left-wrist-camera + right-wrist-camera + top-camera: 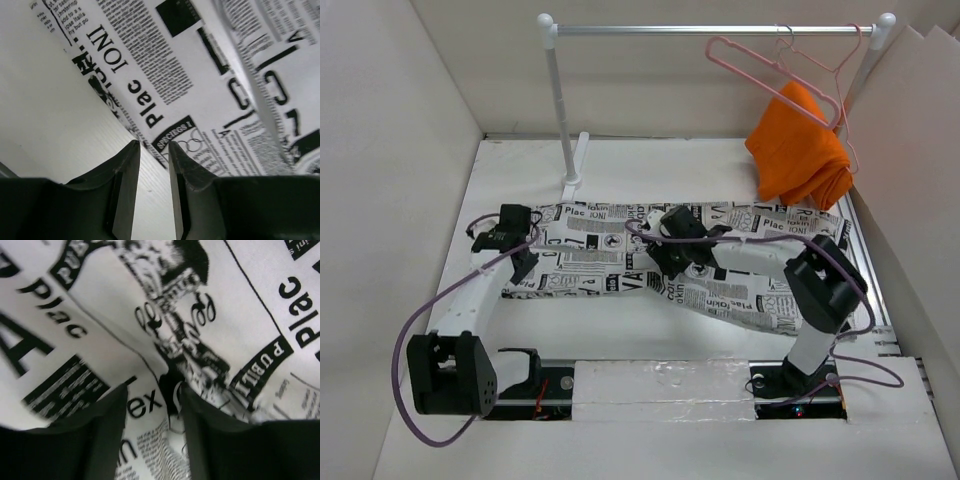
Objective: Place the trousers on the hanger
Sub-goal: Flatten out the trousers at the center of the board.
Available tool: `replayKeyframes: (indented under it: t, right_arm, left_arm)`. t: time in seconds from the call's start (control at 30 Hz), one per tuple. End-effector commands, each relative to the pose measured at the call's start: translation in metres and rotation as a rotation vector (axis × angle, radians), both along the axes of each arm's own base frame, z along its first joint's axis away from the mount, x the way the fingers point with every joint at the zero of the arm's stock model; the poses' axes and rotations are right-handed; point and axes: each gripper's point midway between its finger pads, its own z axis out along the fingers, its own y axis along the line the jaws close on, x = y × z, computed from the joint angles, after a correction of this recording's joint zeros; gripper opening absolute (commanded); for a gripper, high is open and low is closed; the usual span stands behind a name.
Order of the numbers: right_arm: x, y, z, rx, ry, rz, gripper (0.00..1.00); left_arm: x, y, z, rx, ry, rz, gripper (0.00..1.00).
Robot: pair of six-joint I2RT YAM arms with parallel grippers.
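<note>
Trousers (590, 262): lay spread flat across the table, near the arms.
Left gripper (152, 147): jaws narrowly parted at the cloth's edge, holding nothing; probably lining up a pinch.
Right gripper (152, 390): part-open astride a mid-cloth crease, not clamped.
Hanger (807, 57): on the rail, well apart.

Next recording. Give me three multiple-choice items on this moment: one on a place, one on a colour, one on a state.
1. Where do the trousers lie?
A. spread on the table
B. on the floor
C. in a basket

2. What colour is the cloth hanging from the rail?
A. blue
B. orange
C. green

3. How is the left pincer?
A. shut tight
B. out of every view
C. open

Answers:
1 A: the top view shows the newspaper print lying flat.
2 B: the cloth is plain orange.
3 C: bare table shows between its fingers, at the trousers' edge.
</note>
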Motion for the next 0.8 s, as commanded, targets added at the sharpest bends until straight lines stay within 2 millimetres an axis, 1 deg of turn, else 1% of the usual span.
replayKeyframes:
  t: [0.0,0.03,0.07,0.1,0.13,0.17,0.2,0.23,0.27,0.3,0.33,0.37,0.4,0.43,0.47,0.5,0.53,0.57,0.6,0.63,0.67,0.7,0.73,0.77]
  right_arm:
    - [-0.03,0.016,0.063,0.122,-0.038,0.13,0.56]
    - [-0.037,0.013,0.072,0.141,-0.036,0.136,0.57]
    - [-0.048,0.008,0.073,0.14,-0.028,0.144,0.58]
    - [-0.056,0.001,0.087,0.163,-0.039,0.134,0.58]
    - [-0.059,-0.007,0.09,0.154,-0.051,0.108,0.58]
    - [-0.065,-0.023,0.079,0.128,-0.031,0.075,0.55]
    - [-0.064,-0.038,0.088,0.158,-0.042,0.003,0.38]
    - [-0.062,-0.053,0.087,0.164,-0.04,-0.055,0.25]
    - [-0.062,-0.067,0.083,0.176,-0.029,-0.113,0.0]
    - [-0.058,-0.096,0.068,0.19,0.015,-0.244,0.0]
    - [-0.064,-0.111,0.067,0.232,0.022,-0.297,0.0]
    - [-0.055,-0.123,0.078,0.26,-0.013,-0.342,0.0]
    - [-0.057,-0.139,0.072,0.267,-0.003,-0.407,0.0]
    - [-0.047,-0.167,0.083,0.295,-0.051,-0.516,0.0]
    - [-0.044,-0.181,0.085,0.301,-0.068,-0.571,0.12]
    - [-0.043,-0.195,0.085,0.302,-0.076,-0.624,0.18]
    - [-0.039,-0.221,0.084,0.313,-0.081,-0.721,0.23]
    - [-0.037,-0.234,0.086,0.323,-0.092,-0.766,0.37]
    - [-0.042,-0.246,0.082,0.311,-0.066,-0.814,0.44]
    - [-0.041,-0.259,0.087,0.311,-0.075,-0.857,0.49]
    - [-0.041,-0.283,0.088,0.3,-0.09,-0.943,0.53]
    - [-0.045,-0.296,0.089,0.288,-0.097,-0.997,0.57]
    - [-0.047,-0.311,0.091,0.272,-0.11,-1.056,0.58]
    - [-0.05,-0.335,0.095,0.262,-0.136,-1.146,0.63]
  left_arm:
    - [0.011,0.008,0.042,0.049,-0.096,-0.022,0.26]
    - [0.019,0.006,0.05,0.045,-0.131,-0.047,0.27]
    - [0.025,-0.004,0.06,0.048,-0.153,-0.117,0.29]
    - [0.033,-0.012,0.067,0.047,-0.182,-0.158,0.33]
    - [0.037,-0.019,0.069,0.041,-0.192,-0.198,0.34]
    - [0.04,-0.032,0.069,-0.018,-0.195,-0.249,0.34]
    - [0.041,-0.041,0.062,-0.051,-0.171,-0.308,0.33]
    - [0.049,-0.056,0.062,-0.092,-0.201,-0.363,0.32]
    - [0.047,-0.071,0.052,-0.135,-0.193,-0.41,0.3]
    - [0.053,-0.097,0.056,-0.137,-0.233,-0.49,0.1]
    - [0.054,-0.11,0.055,-0.133,-0.241,-0.533,0.0]
    - [0.056,-0.125,0.059,-0.141,-0.268,-0.581,0.0]
    - [0.065,-0.144,0.064,-0.149,-0.309,-0.627,0.0]
    - [0.057,-0.177,0.068,-0.16,-0.32,-0.735,0.0]
    - [0.063,-0.194,0.072,-0.136,-0.331,-0.771,0.0]
    - [0.063,-0.209,0.074,-0.124,-0.337,-0.807,0.02]
    - [0.052,-0.231,0.074,-0.12,-0.328,-0.877,0.04]
    - [0.054,-0.24,0.069,-0.089,-0.309,-0.892,0.07]
    - [0.05,-0.244,0.064,-0.066,-0.286,-0.908,0.16]
    - [0.047,-0.247,0.058,-0.05,-0.27,-0.924,0.22]
    - [0.039,-0.252,0.047,-0.039,-0.236,-0.955,0.3]
    - [0.035,-0.251,0.041,-0.042,-0.212,-0.963,0.37]
    - [0.033,-0.251,0.036,-0.047,-0.2,-0.965,0.41]
    - [0.022,-0.251,0.027,-0.058,-0.178,-0.999,0.42]
